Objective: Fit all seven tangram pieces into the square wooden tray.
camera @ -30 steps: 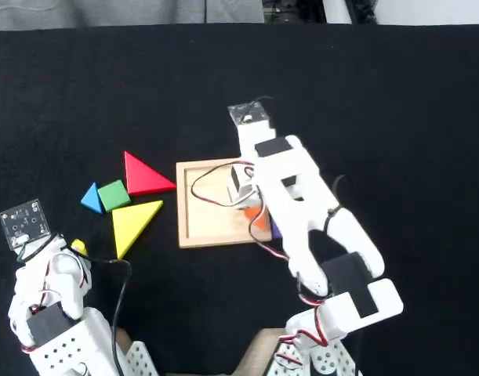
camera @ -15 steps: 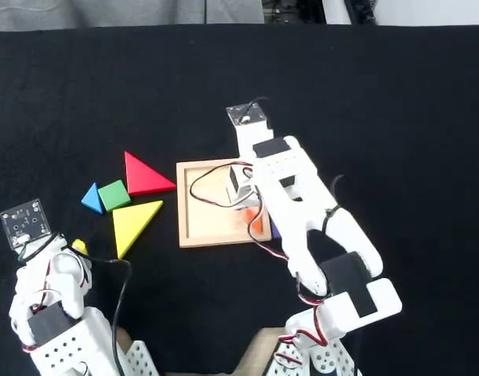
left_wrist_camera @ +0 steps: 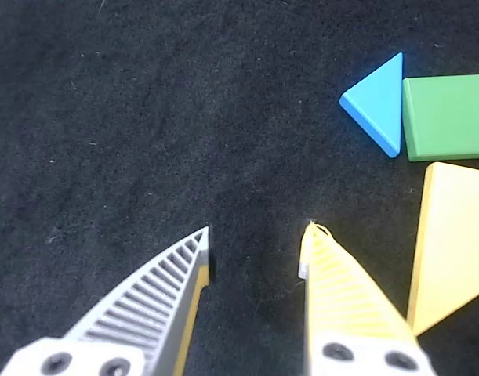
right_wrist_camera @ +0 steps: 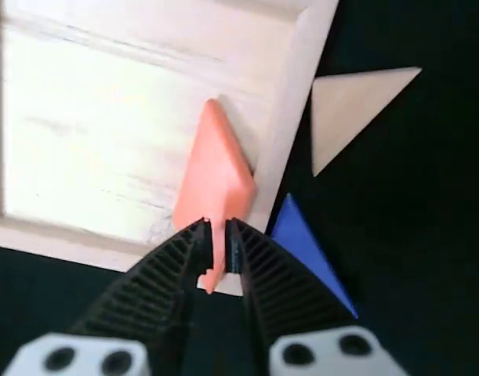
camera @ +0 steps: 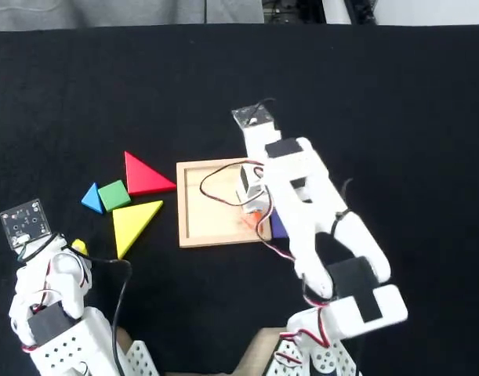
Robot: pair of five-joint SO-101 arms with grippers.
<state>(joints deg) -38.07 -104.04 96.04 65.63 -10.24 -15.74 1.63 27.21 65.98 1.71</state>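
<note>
Orange parallelogram tangram piece [right_wrist_camera: 215, 168] is clamped edge-on by the right gripper [right_wrist_camera: 218, 232], tilted in a corner of the square wooden tray [right_wrist_camera: 90, 133], probably so it can be laid flat against the rim. Meanwhile the left gripper [left_wrist_camera: 255, 239] hangs with its fingers spread beside the yellow wooden triangle [left_wrist_camera: 451, 235].

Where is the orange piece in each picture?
High view: orange piece at the wooden tray's right edge, under the right arm.
Right wrist view: middle, pinched by the right hand, at the tray's corner.
Left wrist view: other pieces instead, like the yellow triangle.
Shared landmark: the wooden tray.
</note>
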